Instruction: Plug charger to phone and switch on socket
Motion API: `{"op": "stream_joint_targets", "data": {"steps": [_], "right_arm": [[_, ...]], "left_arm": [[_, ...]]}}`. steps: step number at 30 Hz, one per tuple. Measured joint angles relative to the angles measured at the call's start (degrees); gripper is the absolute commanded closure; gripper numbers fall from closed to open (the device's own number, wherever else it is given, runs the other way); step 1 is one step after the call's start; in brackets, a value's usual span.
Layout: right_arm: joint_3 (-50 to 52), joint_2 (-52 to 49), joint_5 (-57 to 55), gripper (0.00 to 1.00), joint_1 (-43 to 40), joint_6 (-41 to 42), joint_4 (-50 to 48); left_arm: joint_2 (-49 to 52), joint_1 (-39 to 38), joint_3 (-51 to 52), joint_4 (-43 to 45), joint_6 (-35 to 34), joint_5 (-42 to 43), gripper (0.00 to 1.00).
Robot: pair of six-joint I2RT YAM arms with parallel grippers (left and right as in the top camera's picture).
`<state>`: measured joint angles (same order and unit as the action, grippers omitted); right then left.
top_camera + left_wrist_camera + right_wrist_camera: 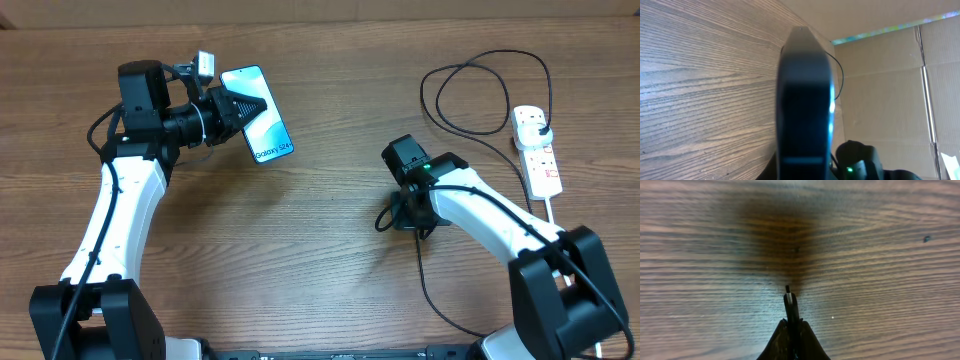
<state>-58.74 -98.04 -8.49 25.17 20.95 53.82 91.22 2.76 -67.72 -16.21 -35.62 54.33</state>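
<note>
In the upper left of the overhead picture, the phone (264, 128) is pinched by the left gripper (233, 104). Its fingers are pressed tight on one long side of the phone. The light blue screen is turned up, and one short end points toward the middle of the wooden table (330, 280). In the left wrist picture the phone is seen from its thin edge only. It is lifted off the table, not lying on it.

Near the middle of the overhead picture, the small tip of the charger (788, 298) is pinched between the closed fingers of the right gripper (405, 210). In the right wrist picture the tip is pointed down at bare wood.

At the right edge, the white socket (545, 170) is laid flat. A black plug (540, 124) is seen at its upper end, so that end of the charger looks already plugged in.

So both things are held, but the tip and the phone are kept well apart. The tip is not yet put into the phone. The switch is not being touched, and whether it is on cannot be told.
</note>
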Motion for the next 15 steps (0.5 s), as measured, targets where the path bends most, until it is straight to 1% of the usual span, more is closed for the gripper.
{"op": "stream_joint_targets", "data": {"steps": [2, 4, 6, 13, 15], "right_arm": [[0.11, -1.16, 0.0, 0.78, -0.02, 0.42, -0.2], [0.66, -1.81, -0.09, 0.73, 0.0, 0.09, -0.17], [1.09, -1.88, -0.04, 0.71, 0.0, 0.13, -0.13], [2.21, -1.88, 1.99, 0.68, 0.0, 0.0, -0.2], [2.73, -1.88, 2.69, 0.64, -0.02, -0.11, -0.24]], "left_arm": [[0.0, -0.02, 0.0, -0.13, 0.28, -0.02, 0.96], [0.0, -0.04, 0.0, -0.17, 0.74, -0.11, 0.96], [0.0, -0.04, 0.0, -0.28, 1.25, -0.15, 0.96], [0.0, -0.15, 0.0, -0.39, 1.57, -0.15, 0.96], [0.0, -0.15, 0.0, -0.42, 1.57, -0.15, 0.96]]}}
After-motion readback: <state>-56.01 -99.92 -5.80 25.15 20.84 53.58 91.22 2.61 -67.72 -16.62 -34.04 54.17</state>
